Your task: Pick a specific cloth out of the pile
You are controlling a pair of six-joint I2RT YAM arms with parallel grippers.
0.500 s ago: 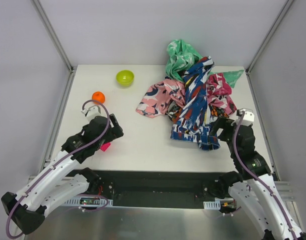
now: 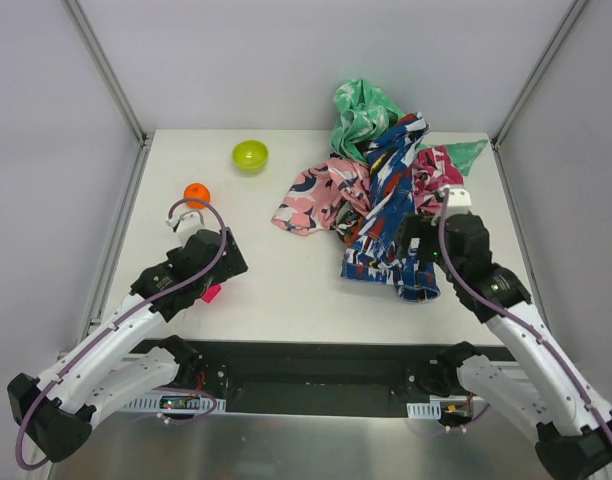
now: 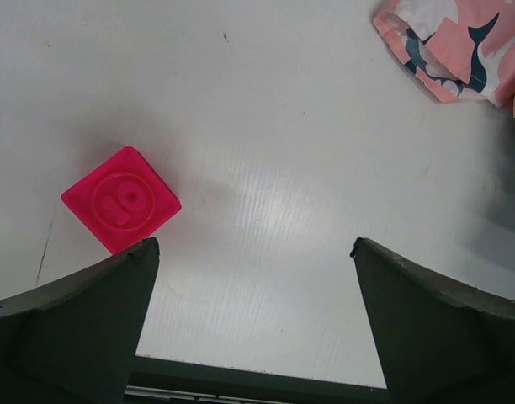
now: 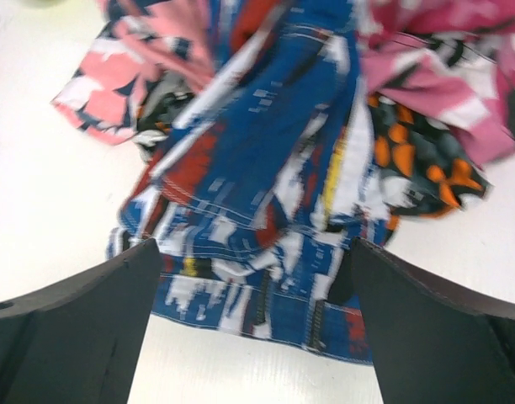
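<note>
Hovering low over the near edge of the pile (image 2: 391, 190), the right gripper (image 2: 414, 243) has its jaws spread wide with nothing between them. From the right wrist view, the two dark fingers (image 4: 81, 328) frame the hem of the navy-white-red cloth (image 4: 257, 168), which drapes down the front of the heap onto the white table (image 2: 286, 270). Whether the fingers touch the fabric, I cannot tell. A black cloth with orange shapes (image 4: 417, 160) peeks out on the right, and magenta fabric (image 4: 443, 76) lies above it.

Over on the other side, the left gripper (image 2: 224, 270) is also fully spread and holds nothing. It hangs above bare table, and the tip of one finger (image 3: 81, 328) sits just beside a pink cube (image 3: 121, 199) stamped with a 10. A corner of the pink cloth with dark blue shapes (image 3: 459, 50) shows at the far edge of that view.

An orange ball (image 2: 196, 193) and the lime-green bowl (image 2: 250, 154) stand well apart from the pile, on the left half. Mint-green cloth (image 2: 361, 115) tops the heap at the back.

And the plain sky-blue cloth? It shows in none of the views; if it is in that heap, the printed pieces hide it.
</note>
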